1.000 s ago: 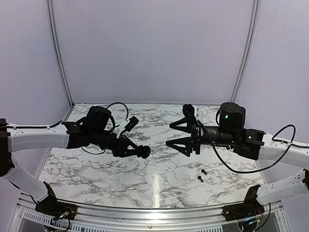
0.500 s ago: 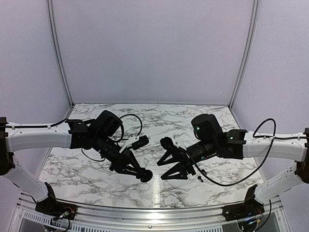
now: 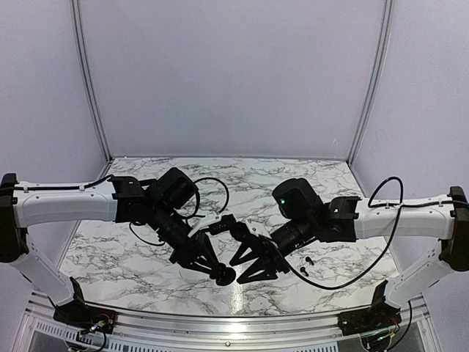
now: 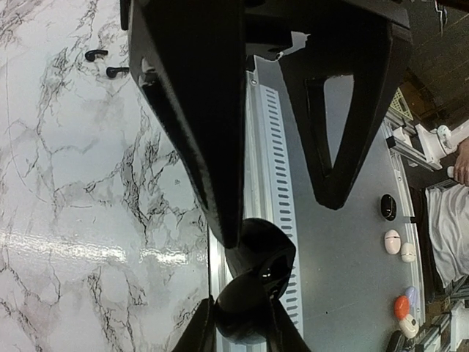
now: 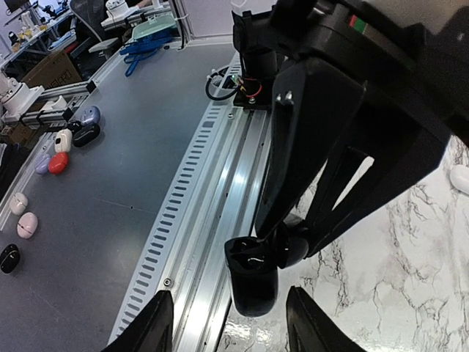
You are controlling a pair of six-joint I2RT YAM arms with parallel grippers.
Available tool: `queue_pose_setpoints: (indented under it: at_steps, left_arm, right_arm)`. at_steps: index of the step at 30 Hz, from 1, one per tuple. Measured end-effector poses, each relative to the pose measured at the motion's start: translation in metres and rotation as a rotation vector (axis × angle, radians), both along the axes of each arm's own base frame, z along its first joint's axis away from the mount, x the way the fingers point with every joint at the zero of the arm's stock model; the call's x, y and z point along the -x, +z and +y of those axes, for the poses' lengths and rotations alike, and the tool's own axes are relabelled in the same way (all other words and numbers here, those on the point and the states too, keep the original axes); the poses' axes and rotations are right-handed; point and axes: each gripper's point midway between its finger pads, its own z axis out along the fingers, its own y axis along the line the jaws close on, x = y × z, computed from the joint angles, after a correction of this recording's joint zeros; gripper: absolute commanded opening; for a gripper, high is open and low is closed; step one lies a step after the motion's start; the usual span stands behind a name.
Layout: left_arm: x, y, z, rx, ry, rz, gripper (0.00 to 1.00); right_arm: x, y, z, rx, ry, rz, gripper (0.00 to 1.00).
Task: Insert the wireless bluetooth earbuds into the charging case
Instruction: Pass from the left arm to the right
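Observation:
My left gripper (image 3: 217, 270) is shut on a black charging case (image 3: 224, 275) and holds it over the table's near edge. In the left wrist view the case (image 4: 248, 312) sits between my fingers with its lid (image 4: 270, 246) open. My right gripper (image 3: 248, 265) is open and empty, just right of the case. In the right wrist view the case (image 5: 253, 282) hangs between and a little beyond my open fingers (image 5: 150, 326). Two black earbuds (image 3: 305, 265) lie on the marble to the right and show in the left wrist view (image 4: 106, 64). I cannot make out any white earbuds.
A metal rail (image 5: 220, 205) runs along the table's near edge, with grey floor beyond it. Several small coloured cases lie on that floor (image 5: 58, 143). A small white part of an arm shows at the right wrist view's right edge.
Both arms have swung down toward the near edge and toward each other. The right gripper, open throughout, now sits right beside the case held in the left gripper.

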Motion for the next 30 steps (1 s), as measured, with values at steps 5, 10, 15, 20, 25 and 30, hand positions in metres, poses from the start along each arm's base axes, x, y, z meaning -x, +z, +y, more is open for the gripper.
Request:
queue_pose_setpoints:
  at_steps: [5,10,15,20,25,30]
  left_arm:
    - [0.001,-0.003,-0.001,-0.014,-0.008,0.001,0.07]
    - [0.0,0.001,-0.004,-0.003,-0.013,-0.009,0.07]
    - [0.001,0.002,-0.004,-0.003,-0.019,-0.011,0.07]
    - [0.002,0.001,-0.004,-0.008,-0.02,-0.007,0.07]
    - [0.002,-0.001,-0.004,-0.015,-0.02,-0.006,0.07]
    - [0.003,-0.001,-0.004,-0.016,-0.022,-0.01,0.1]
  right_arm:
    - [0.004,-0.004,0.001,0.013,0.014,0.009,0.5]
    - [0.006,-0.014,0.001,0.038,0.024,0.022,0.47]
    - [0.008,-0.015,0.004,0.043,0.027,0.019,0.41]
    - [0.008,-0.014,0.006,0.041,0.031,0.017,0.36]
    - [0.007,-0.016,0.009,0.047,0.033,0.017,0.3]
    - [0.006,-0.016,0.009,0.049,0.03,0.015,0.24]
